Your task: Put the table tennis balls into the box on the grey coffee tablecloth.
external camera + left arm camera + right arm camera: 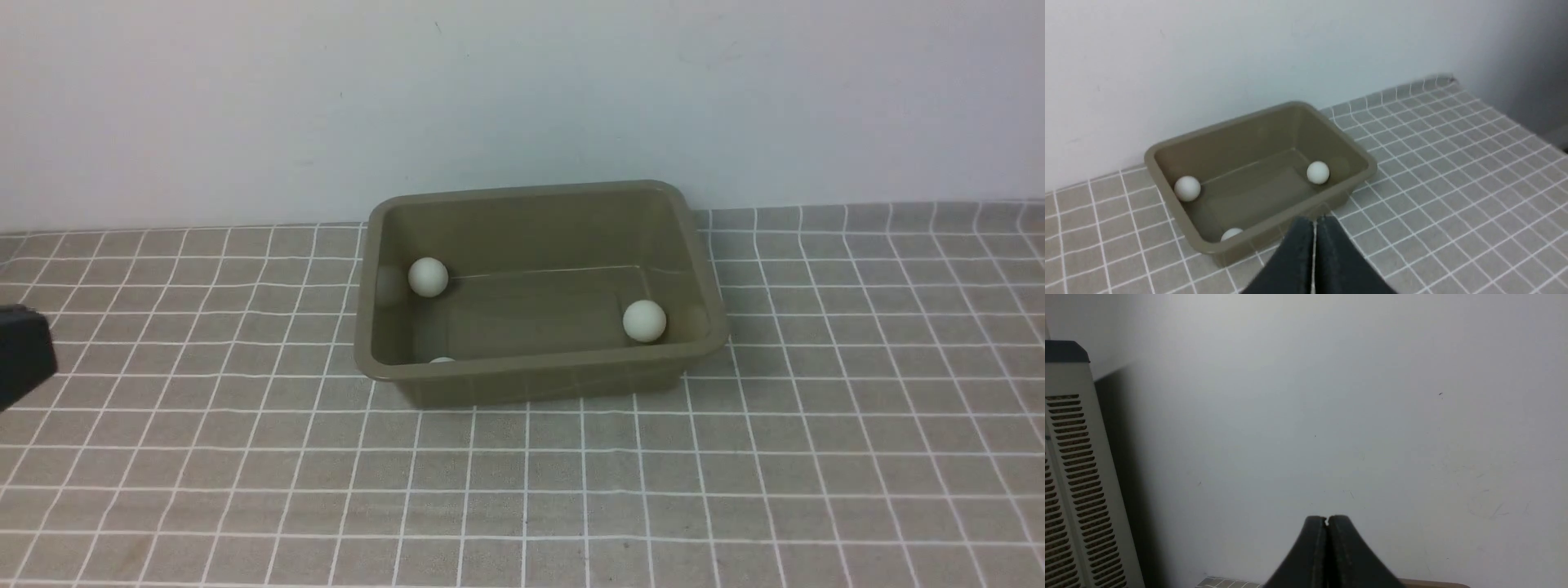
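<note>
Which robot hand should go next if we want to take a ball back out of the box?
Probably the left: its gripper hangs empty with the box in its wrist view, while the right wrist view shows mostly wall.

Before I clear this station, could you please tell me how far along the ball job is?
It looks complete: three white balls lie inside the olive-brown box, which sits on the grey checked tablecloth. Nothing is in hand, as the left gripper and right gripper are both shut and empty. No loose ball shows, so probably nothing is left.

three white balls (644, 321) | inside olive-brown box (543, 371) | box upright
</note>
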### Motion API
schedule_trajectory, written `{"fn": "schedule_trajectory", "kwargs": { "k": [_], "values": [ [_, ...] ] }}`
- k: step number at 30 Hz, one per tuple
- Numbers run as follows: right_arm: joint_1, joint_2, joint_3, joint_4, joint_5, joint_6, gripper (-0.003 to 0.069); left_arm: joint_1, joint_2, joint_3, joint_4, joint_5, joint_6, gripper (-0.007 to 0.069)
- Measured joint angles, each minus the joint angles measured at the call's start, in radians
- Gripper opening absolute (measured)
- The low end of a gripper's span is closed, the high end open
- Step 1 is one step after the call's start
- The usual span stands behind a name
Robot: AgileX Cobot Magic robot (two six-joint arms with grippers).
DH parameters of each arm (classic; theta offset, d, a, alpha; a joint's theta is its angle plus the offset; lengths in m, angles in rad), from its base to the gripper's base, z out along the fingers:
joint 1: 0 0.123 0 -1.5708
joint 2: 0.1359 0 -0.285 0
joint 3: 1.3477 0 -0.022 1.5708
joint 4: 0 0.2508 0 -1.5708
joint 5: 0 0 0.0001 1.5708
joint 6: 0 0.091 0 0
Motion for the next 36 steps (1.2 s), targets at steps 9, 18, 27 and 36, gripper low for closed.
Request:
{"fn": "schedule_trajectory", "kwargs": {
  "k": [9,18,27,36],
  "values": [
    [0.000,0.000,0.000,0.000,0.000,0.000,-0.0010,0.000,-0.021,0.005,-0.020,-0.002,-0.001,-0.0005],
    [0.000,0.000,0.000,0.000,0.000,0.000,-0.0010,0.000,-0.023,0.047,0.066,-0.038,0.018,-0.0005],
    [0.000,0.000,0.000,0.000,0.000,0.000,-0.0010,0.180,-0.254,0.511,0.269,-0.341,-0.053,-0.0005],
    [0.000,0.000,0.000,0.000,0.001,0.000,-0.0010,0.317,-0.467,0.876,0.283,-0.423,-0.054,-0.0005]
  ]
}}
